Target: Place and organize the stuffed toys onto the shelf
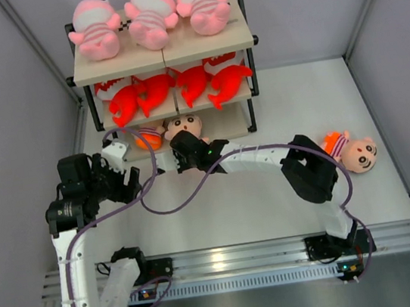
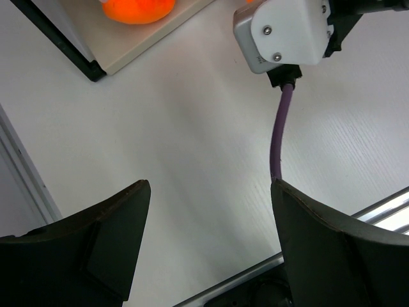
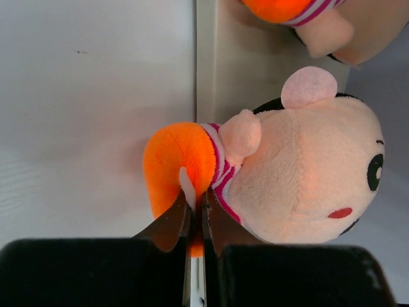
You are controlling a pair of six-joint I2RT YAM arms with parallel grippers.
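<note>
— What is the right gripper (image 3: 195, 208) doing?

— It is clamped tight on the orange shorts of a boy doll (image 3: 300, 173). The doll's big head lies over the bottom board of the shelf (image 1: 198, 47), and its shorts stick out past the board's front edge, above the counter (image 1: 274, 212).

— And the left gripper (image 2: 211, 243)?

— Its jaws are spread wide with nothing between them. It hangs over the bare counter just in front of the shelf's left corner, with a purple cable (image 2: 279, 134) running past one finger.

— How does the shelf look?

— Three pink striped babies (image 1: 147, 16) sit in a row on the top board, and red-orange sharks (image 1: 180, 88) fill the middle one. A second boy doll (image 1: 149, 138) lies on the bottom board, just left of the held one.

— Any toys off the shelf?

— A third boy doll (image 1: 354, 152) lies on the counter, far right, beside the right arm's elbow.
</note>
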